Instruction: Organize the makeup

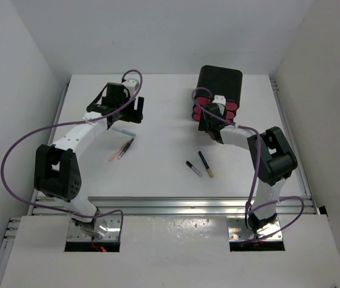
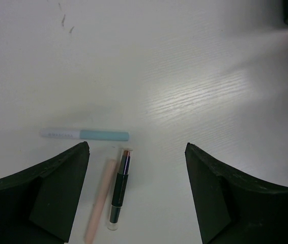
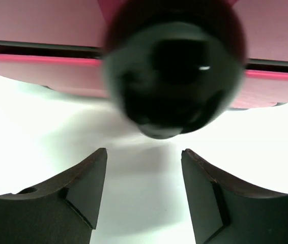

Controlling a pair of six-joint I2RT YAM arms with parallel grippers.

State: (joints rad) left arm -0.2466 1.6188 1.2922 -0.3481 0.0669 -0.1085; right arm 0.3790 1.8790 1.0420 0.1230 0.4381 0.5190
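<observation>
A pale blue stick, a pale pink stick and a black clear-capped stick lie on the white table. My left gripper is open and empty above them, the pink and black sticks toward its left finger. In the top view the left gripper hovers over the blue stick, with the pink and black pair just nearer. Two black sticks, silver-tipped and gold-tipped, lie mid-table. My right gripper is open and empty, just short of a round black drawer knob.
The black box with pink drawers stands at the back right; my right gripper is at its front. A pink drawer front fills the top of the right wrist view. White walls enclose the table on three sides.
</observation>
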